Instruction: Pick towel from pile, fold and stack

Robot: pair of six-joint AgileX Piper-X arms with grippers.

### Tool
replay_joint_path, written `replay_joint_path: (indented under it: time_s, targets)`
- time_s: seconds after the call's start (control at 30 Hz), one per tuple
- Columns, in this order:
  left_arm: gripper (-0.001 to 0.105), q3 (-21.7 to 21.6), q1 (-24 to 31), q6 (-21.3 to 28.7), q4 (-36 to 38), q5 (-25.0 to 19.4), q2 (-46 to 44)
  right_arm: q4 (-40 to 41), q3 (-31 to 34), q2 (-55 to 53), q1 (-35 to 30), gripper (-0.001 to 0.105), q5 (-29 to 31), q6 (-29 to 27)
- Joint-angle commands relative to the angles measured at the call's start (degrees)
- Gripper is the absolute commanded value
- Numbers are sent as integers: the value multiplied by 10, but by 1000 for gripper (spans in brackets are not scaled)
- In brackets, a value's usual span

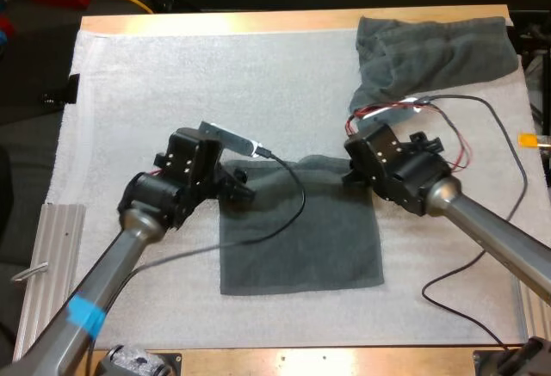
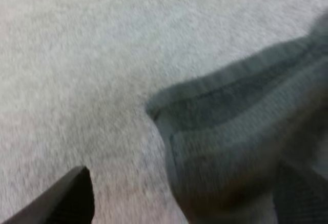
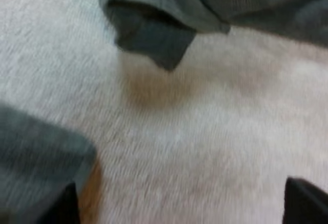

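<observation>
1. One wooden table [image 1: 258, 21], its top covered by a white mat [image 1: 172, 83].
2. One flat towel [image 1: 301, 238], dark grey-green. It is spread as a rough square on the middle of the mat, toward the near side. Its far edge is slightly rumpled between the two grippers.
3. One crumpled towel [image 1: 439, 49], same colour, bunched at the mat's far right corner and well apart from the flat towel. In the right wrist view it [image 3: 205, 3] lies beyond a stretch of bare mat, with one folded flap turned toward the gripper.
4. The left gripper [image 1: 239, 185], well above the far left corner of the flat towel. In the left wrist view its fingers stand parted. One black finger [image 2: 66, 198] is over bare mat, clear of the cloth. The towel's hemmed corner [image 2: 241, 142] lies between the fingers, closer to the other one. Whether that other finger touches the cloth cannot be told.
5. The right gripper [image 1: 353, 172], at the far right corner of the flat towel. Its fingers are spread wide and grasp nothing. One finger [image 3: 305, 201] is over bare mat. The other is at the towel's corner [image 3: 36, 157], where it hangs above the cloth. Bare mat lies between the fingers.
6. One ribbed metal strip [image 1: 50, 264], just beside the mat's near left edge.
</observation>
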Motion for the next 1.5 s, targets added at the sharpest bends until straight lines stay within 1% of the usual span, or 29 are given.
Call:
replay_joint_path:
  time_s: [0.0, 0.1, 0.13, 0.2, 0.33, 0.43, 0.6, 0.7, 0.8, 0.87, 1.0, 1.13, 1.27, 1.33, 1.47]
  targets:
    - [69, -3, 0, -14, 16, 7, -14, 20, -2, -12, 0, 77, -8, 7]
    - [69, -3, 0, -40, 51, 30, -46, 50, -2, -41, 2, 77, -38, 27]
    - [69, -3, 0, -49, 66, 41, -59, 65, -2, -54, 2, 77, -58, 35]
    - [69, -3, 0, -56, 93, 55, -81, 87, -2, -74, 2, 77, -80, 47]
    - [69, -3, 0, -67, 154, 59, -130, 130, -2, -118, 2, 77, -125, 72]
    - [69, -3, 0, -75, 184, 68, -171, 158, -2, -147, 2, 77, -161, 85]
    - [69, -3, 0, -96, 223, 101, -230, 192, -2, -190, 5, 77, -175, 94]
    - [69, -3, 0, -102, 251, 117, -260, 215, -2, -212, 15, 77, -176, 94]
    - [69, -3, 0, -107, 280, 142, -280, 250, -2, -231, 33, 77, -184, 102]
    - [69, -3, 0, -110, 302, 165, -290, 275, -2, -241, 46, 77, -197, 121]
    - [69, -3, 0, -112, 355, 176, -300, 304, -2, -257, 78, 77, -206, 154]
    - [69, -3, 0, -112, 396, 185, -310, 312, -2, -277, 112, 77, -219, 208]
    - [69, -3, 0, -112, 423, 219, -322, 324, -2, -293, 134, 77, -220, 241]
    - [69, -3, 0, -112, 435, 229, -326, 337, -2, -298, 140, 77, -221, 258]
    - [69, -3, 0, -110, 445, 241, -328, 357, 0, -302, 142, 77, -232, 273]
